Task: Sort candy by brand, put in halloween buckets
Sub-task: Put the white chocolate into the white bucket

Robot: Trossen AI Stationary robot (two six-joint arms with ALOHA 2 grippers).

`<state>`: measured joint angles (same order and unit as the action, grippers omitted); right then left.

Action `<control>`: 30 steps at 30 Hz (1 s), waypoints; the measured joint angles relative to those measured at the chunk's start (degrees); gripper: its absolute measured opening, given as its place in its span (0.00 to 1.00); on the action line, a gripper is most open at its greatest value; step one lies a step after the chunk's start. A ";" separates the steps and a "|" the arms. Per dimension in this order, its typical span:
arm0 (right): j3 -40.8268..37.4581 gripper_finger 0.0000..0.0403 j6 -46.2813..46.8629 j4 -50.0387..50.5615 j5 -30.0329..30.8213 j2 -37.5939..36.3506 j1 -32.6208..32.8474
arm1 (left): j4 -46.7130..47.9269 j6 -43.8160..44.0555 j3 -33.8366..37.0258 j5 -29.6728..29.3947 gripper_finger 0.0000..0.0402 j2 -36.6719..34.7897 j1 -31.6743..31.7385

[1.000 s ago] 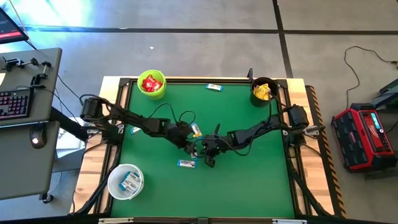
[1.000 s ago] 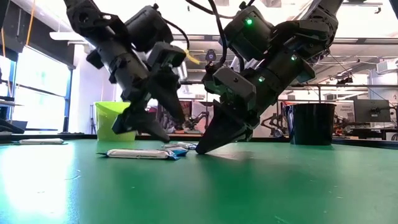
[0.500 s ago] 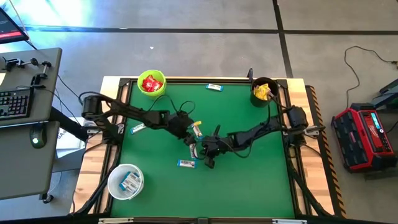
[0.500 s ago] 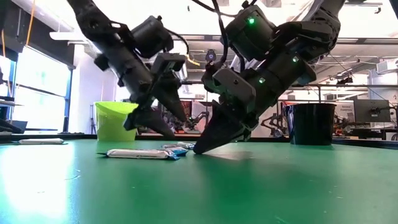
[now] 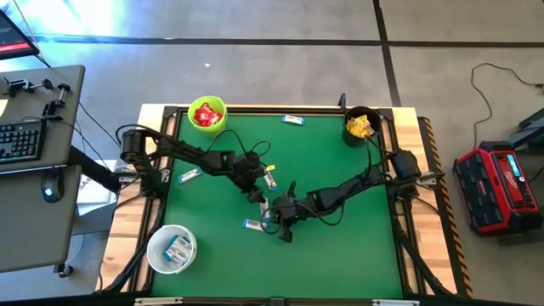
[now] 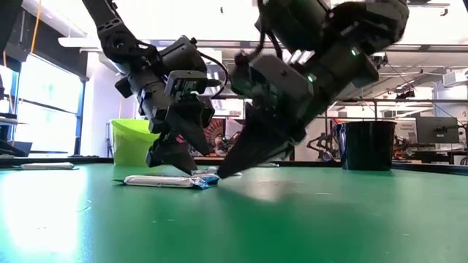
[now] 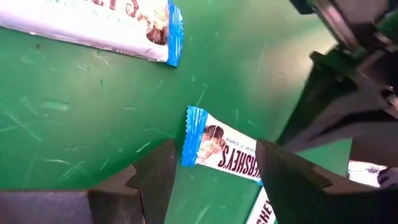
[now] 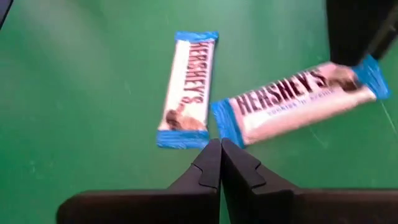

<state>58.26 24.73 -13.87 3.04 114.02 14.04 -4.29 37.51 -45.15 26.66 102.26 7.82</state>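
Observation:
Several slim white-and-blue bars lie flat on the green table: one [image 5: 265,206] between my grippers, one [image 5: 253,224] nearer the front, one [image 5: 270,177] behind. My left gripper [image 7: 214,177] is open above the middle bar [image 7: 221,152], clear of the table in the low view [image 6: 175,157]. My right gripper [image 8: 221,165] is shut, tips down at the table [image 6: 219,174], beside that bar's blue end [image 8: 225,124]. The lime green bucket [image 5: 207,115] holds red packets, the black bucket [image 5: 360,125] holds yellow ones, and the white bucket [image 5: 172,247] holds bars. My right gripper's shut fingertips [image 8: 211,163] stand slanting down from the table's right, right at the blue end [image 8: 225,124] of the middle bar. I cannot tell whether they touch it. The bar lies flat on the table.
More bars lie at the left [image 5: 189,175] and at the far edge [image 5: 293,120]. The two arms stand close together at mid-table. A desk with a keyboard [image 5: 21,140] is left of the table, and a red case [image 5: 497,187] is on the floor at the right.
My left gripper has barely moved. My right gripper, still shut, has gone toward the table's near-left, along the table toward the bars.

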 joint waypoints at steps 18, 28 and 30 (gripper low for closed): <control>6.54 0.00 -0.14 7.76 2.16 3.63 -0.66 | 0.02 -5.40 0.09 5.46 0.53 0.15 0.68; 6.52 0.00 -0.45 7.80 2.83 3.65 -1.70 | -4.37 -5.42 0.09 7.01 0.53 0.15 0.35; 6.52 0.00 -0.76 7.83 2.77 3.65 -1.87 | -6.04 -5.18 0.09 7.24 0.53 0.15 0.05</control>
<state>64.77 23.97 -6.04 5.80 117.67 12.17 -10.33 32.32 -45.06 33.90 102.41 7.87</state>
